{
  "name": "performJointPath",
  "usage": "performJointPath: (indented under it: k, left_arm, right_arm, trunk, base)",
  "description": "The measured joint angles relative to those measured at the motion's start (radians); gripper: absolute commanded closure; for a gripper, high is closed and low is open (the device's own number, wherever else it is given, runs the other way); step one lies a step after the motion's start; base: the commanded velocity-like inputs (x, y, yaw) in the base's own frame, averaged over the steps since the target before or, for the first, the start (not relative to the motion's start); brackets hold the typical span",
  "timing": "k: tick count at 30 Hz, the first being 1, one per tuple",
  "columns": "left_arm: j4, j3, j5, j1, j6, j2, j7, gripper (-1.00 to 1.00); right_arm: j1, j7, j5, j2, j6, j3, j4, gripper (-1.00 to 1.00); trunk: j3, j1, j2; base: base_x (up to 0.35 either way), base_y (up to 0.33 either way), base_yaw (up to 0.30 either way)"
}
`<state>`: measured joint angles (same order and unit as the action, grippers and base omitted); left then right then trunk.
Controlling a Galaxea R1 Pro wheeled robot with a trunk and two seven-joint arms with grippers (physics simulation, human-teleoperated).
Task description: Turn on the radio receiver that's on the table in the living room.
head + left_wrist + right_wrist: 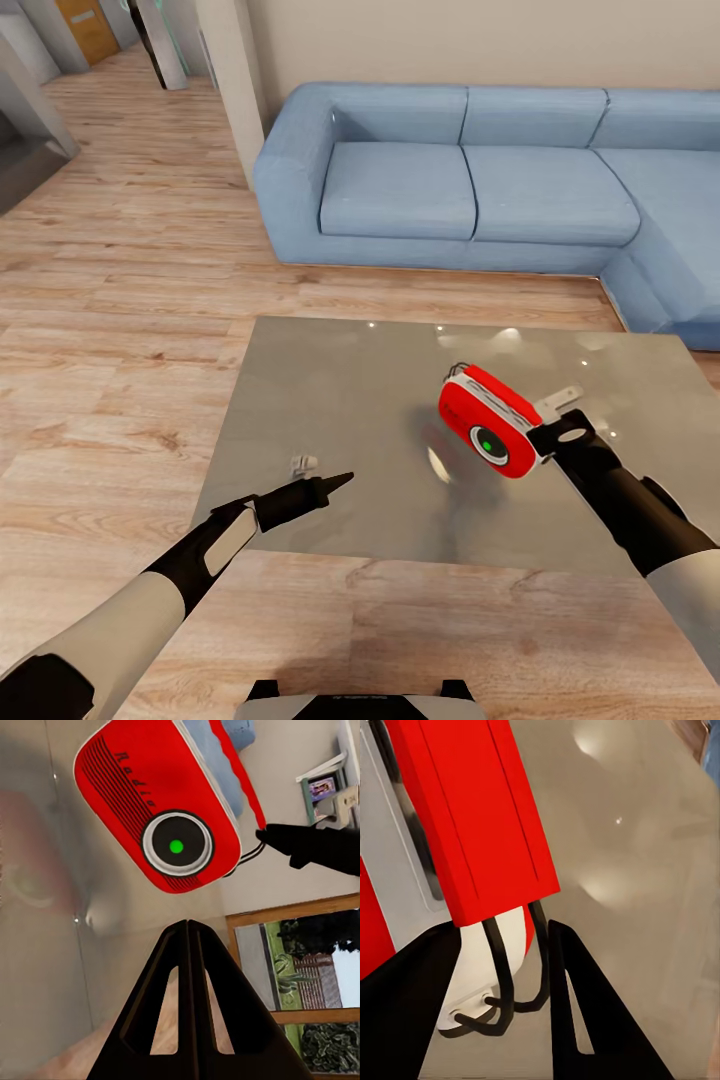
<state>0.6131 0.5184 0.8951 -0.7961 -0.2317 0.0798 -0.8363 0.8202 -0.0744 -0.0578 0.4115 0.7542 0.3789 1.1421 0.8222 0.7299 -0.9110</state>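
- Two black grippers reach out over the table (330, 400), a low rectangular piece with a glossy grey top, standing on the light wood plank floor (120, 330).
- Nearest, the left gripper (340, 483) hangs above the table's near edge, its fingers pressed together into a single point and holding nothing; its wrist camera shows the tip (187, 926) aimed toward the radio's front.
- Just beyond it, the small white object (303, 464) is the wrist camera mounted on that gripper.
- Farther along, the right gripper (545, 437) pinches the thin handle of the radio receiver (490, 420), which is lifted clear of the table and tilted.
- On the red radio's front, the round dark dial (177, 846) shows a green centre light.
- Farthest back, a blue sectional sofa (480, 180) stands against the beige wall.
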Motion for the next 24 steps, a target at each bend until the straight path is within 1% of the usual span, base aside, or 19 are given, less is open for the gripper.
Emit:
performJointPath:
  k: [7,24]
  left_arm:
    - [-0.001,0.0,-0.001,0.0,0.0,0.0,0.0,1.0]
    - [0.0,0.0,-0.001,0.0,0.0,0.0,0.0,1.0]
  right_arm:
    - [0.0,0.002,0.001,0.001,-0.045,0.0,-0.028,1.0]
    - [0.0,0.01,0.004,0.001,-0.052,0.0,-0.04,1.0]
  trunk:
    - [0.0,0.0,0.0]
    - [0.0,0.0,0.0]
  base:
    - [0.0,0.0,0.0]
    - [0.0,0.0,0.0]
